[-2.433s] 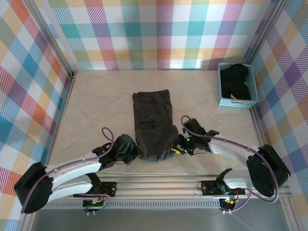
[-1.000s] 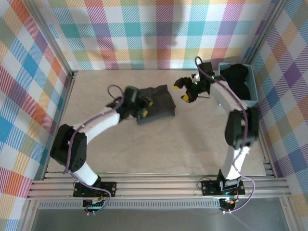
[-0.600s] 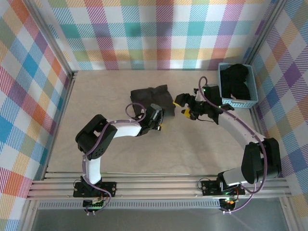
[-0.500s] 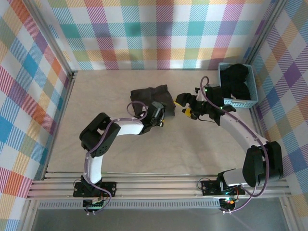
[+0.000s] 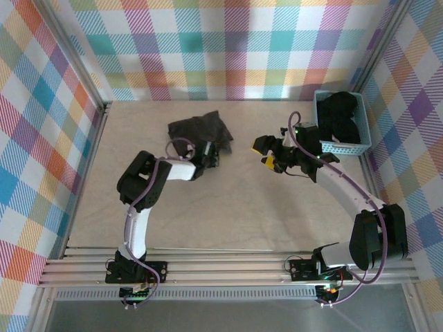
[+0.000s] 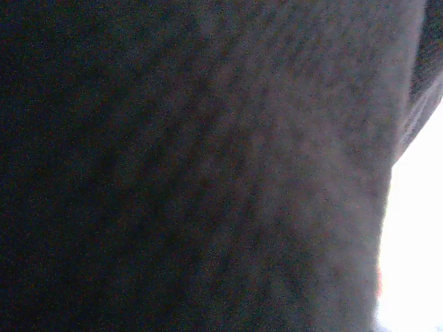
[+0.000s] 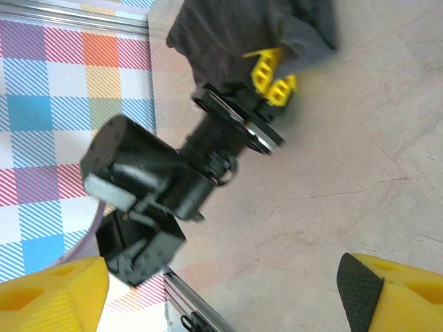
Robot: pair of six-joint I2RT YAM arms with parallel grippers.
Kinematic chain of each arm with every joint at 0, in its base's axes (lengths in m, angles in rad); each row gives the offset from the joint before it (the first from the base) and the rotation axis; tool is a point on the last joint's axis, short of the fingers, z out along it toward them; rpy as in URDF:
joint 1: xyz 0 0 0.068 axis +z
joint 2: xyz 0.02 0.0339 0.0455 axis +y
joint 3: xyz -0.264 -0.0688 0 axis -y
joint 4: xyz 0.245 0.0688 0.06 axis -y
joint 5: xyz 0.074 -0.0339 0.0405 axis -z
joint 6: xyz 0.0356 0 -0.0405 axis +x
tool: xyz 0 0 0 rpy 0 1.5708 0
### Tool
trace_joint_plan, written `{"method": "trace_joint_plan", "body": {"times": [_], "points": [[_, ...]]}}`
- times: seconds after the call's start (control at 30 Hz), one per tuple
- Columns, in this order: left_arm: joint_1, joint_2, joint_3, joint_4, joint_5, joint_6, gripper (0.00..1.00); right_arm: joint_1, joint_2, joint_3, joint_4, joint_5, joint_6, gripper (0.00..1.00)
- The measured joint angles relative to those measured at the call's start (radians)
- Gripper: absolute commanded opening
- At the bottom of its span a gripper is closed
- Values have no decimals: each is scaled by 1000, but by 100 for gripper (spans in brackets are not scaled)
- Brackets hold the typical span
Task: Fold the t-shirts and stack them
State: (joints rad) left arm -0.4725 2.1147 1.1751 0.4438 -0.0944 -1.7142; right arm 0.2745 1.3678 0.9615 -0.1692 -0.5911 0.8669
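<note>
You see one dark shirt [image 5: 197,129] lying folded on the worktop [image 5: 242,207], in the far part and a little left of the middle. Your left arm is folded back sharply at the elbow, and the left claw [image 5: 209,156] is at the near right edge of this shirt, touching it. In the left wrist view the dark cloth lies close against the lens, with a bright strip at the right side. In the right wrist view the left fingers [image 7: 266,66] are yellow and stand close together, and the cloth hangs over them. Whether they pinch the cloth or only press on it, I cannot tell. Your right claw [image 5: 265,153] is over bare worktop to the right of the shirt, apart from it, between the shirt and the basket [image 5: 339,147]. The right fingers [image 7: 52,294] are spread wide and nothing is between them. The basket is light blue and stands in the far right corner, and the other shirts [image 5: 342,114] lie inside it as a dark heap.
</note>
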Motion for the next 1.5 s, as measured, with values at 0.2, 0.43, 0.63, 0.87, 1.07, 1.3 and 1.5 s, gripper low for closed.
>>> {"method": "trace_joint_plan", "body": {"times": [0.2, 0.43, 0.63, 0.87, 1.07, 1.3, 1.5], "points": [[260, 0, 81, -127, 212, 275, 0, 0, -4, 2, -9, 0, 0, 85], [507, 45, 281, -414, 420, 632, 0, 0, -2, 13, -12, -5, -4, 85], [613, 133, 446, -573, 491, 792, 0, 0, 30, 42, -6, -23, -12, 86], [627, 112, 448, -671, 442, 909, 100, -1, 42, 43, -18, -22, -36, 100], [607, -296, 152, -653, 362, 921, 100, -17, -62, 27, -34, 87, -111, 100], [295, -919, 3, -789, -14, 994, 100, -27, -412, -66, -76, 490, -290, 100], [192, -1394, -398, -733, -405, 1149, 100, -40, -668, -427, 112, 779, -514, 100]]}}
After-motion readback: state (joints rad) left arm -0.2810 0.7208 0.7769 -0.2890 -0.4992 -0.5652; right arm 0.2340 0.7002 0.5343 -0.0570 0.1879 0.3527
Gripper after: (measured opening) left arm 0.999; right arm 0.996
